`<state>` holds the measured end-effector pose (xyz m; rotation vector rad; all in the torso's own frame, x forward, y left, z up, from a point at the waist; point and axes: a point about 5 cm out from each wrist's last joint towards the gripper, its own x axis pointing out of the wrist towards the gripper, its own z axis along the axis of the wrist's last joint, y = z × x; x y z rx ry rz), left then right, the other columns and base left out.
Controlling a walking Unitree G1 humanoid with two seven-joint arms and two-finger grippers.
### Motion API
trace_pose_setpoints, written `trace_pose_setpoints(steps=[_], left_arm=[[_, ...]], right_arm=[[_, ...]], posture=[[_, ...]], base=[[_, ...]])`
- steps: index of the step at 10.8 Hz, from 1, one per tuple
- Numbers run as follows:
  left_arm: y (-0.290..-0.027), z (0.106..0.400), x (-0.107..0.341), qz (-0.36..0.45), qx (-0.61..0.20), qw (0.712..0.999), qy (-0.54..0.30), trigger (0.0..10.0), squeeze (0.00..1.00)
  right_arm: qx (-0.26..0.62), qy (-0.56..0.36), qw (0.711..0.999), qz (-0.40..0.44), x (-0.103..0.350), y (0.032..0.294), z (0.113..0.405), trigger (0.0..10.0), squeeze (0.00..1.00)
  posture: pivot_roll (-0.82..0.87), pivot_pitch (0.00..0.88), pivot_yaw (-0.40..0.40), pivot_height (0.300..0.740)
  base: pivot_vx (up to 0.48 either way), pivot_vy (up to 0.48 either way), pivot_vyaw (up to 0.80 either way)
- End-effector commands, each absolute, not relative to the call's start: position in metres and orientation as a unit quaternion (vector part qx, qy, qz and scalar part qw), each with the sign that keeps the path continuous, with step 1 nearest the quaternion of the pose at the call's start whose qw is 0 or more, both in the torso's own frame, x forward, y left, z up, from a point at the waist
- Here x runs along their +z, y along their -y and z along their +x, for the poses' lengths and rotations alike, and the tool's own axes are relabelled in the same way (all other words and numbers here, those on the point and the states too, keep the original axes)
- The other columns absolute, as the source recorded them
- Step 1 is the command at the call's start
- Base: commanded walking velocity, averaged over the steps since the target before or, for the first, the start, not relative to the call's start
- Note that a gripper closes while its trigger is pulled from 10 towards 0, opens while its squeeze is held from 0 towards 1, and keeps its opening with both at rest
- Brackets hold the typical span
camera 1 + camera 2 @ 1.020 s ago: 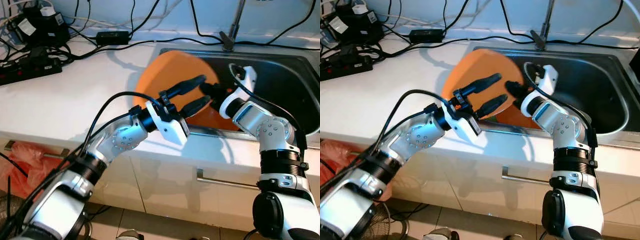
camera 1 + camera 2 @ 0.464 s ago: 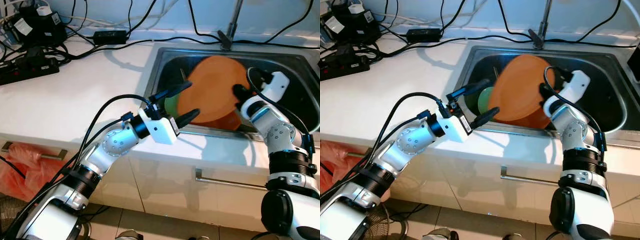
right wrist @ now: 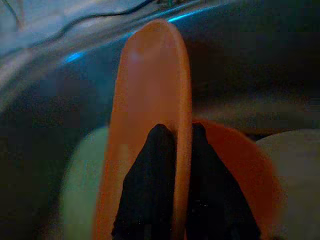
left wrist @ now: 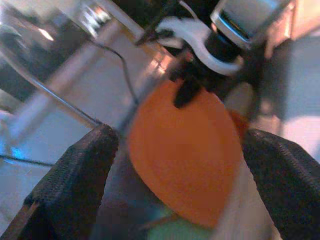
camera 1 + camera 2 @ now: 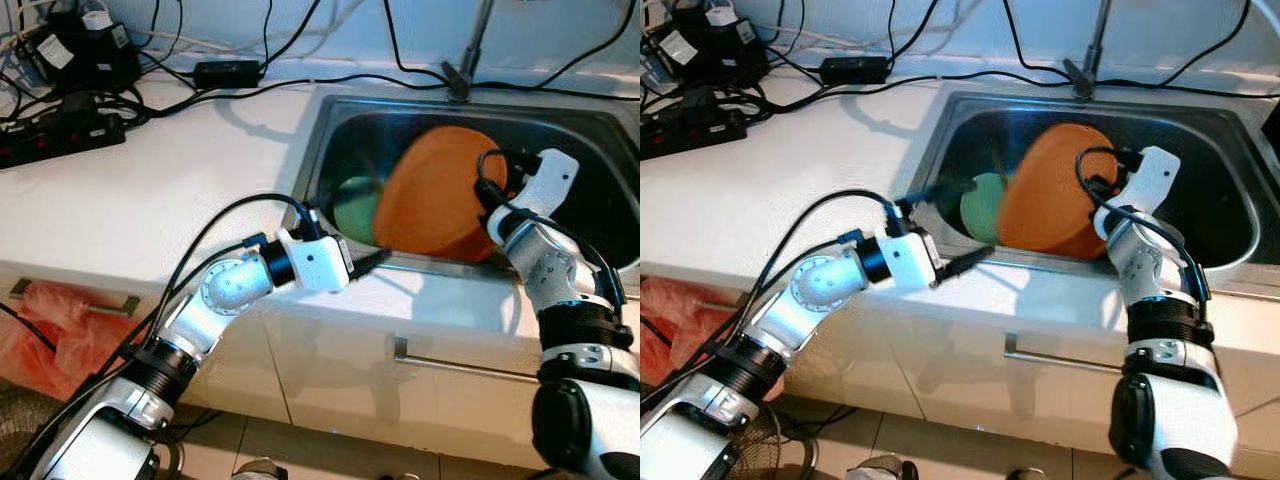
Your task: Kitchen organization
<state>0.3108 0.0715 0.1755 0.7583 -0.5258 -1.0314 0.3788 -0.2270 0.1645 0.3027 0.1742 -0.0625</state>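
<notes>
Wrist views: the right gripper (image 3: 175, 135) is pinching the orange plate (image 3: 150, 100) inside the sink (image 5: 590, 150); the left gripper (image 4: 175, 165) is spread wide

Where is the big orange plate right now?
The big round orange plate is tilted on edge inside the steel sink, pinched at its rim by the right gripper, with a green plate next to it on the robot's left.
</notes>
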Motion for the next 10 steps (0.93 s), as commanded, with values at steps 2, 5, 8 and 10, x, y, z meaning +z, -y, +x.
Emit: trace_pose_setpoints(steps=[2, 5, 8, 10], left_arm=[[-0.074, 0.31, 0.16, 0.354, -0.507, 0.764, 0.185, 10.0, 1.0], [-0.079, 0.313, 0.153, 0.362, -0.514, 0.765, 0.137, 10.0, 1.0], [-0.079, 0.316, 0.155, 0.365, -0.507, 0.768, 0.137, 10.0, 1.0], [-0.08, 0.317, 0.155, 0.368, -0.503, 0.77, 0.135, 10.0, 1.0]], right_arm=[[-0.039, -0.078, 0.994, 0.063, 0.169, 0.233, 0.381, 10.0, 0.0], [-0.011, -0.09, 0.996, -0.023, 0.165, 0.233, 0.384, 10.0, 0.0], [0.016, -0.09, 0.995, -0.046, 0.164, 0.23, 0.384, 10.0, 1.0], [0.017, -0.079, 0.993, -0.085, 0.167, 0.233, 0.385, 10.0, 1.0]], posture=[[0.13, 0.051, 0.023, 0.74], [0.13, 0.05, 0.017, 0.74], [0.12, 0.044, 0.017, 0.74], [0.12, 0.043, 0.018, 0.74]], base=[[0.0, 0.0, 0.0], [0.0, 0.0, 0.0], [0.0, 0.0, 0.0], [0.0, 0.0, 0.0]])
